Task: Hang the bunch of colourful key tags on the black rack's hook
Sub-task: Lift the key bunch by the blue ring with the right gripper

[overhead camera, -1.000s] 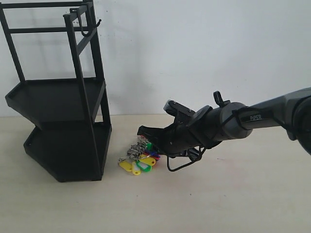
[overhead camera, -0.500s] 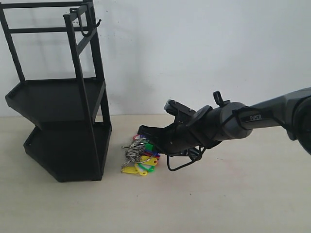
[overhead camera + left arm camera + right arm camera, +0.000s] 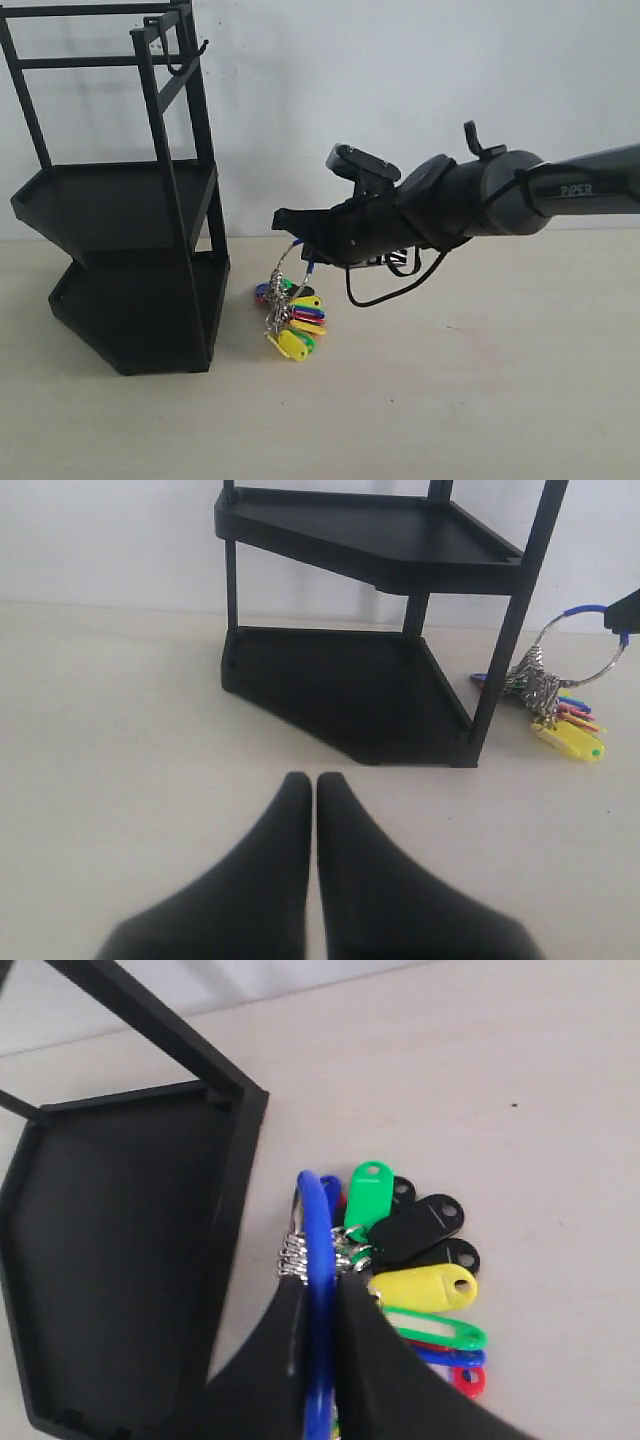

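My right gripper (image 3: 288, 222) is shut on the blue sleeve of the colourful key tag bunch's ring (image 3: 320, 1260). The colourful key tag bunch (image 3: 291, 315) still rests on the table below it, tags fanned out in yellow, green, red, blue and black (image 3: 425, 1260). It also shows at the edge of the left wrist view (image 3: 562, 705). The black rack (image 3: 120, 190) stands to the left of the bunch, and its hook (image 3: 190, 60) juts from the top crossbar, well above the gripper. My left gripper (image 3: 306, 781) is shut and empty, well above the table in front of the rack's lower tray (image 3: 330, 685).
A white wall rises behind the pale table (image 3: 450, 400). The right arm (image 3: 470, 205) stretches in from the right. The rack's two angular trays (image 3: 110, 205) and thin posts (image 3: 165, 200) stand close to the tags.
The right gripper has risen and shifted slightly left, pulling up the ring of the key tag bunch while the tags still lie on the table. The rack has not moved.
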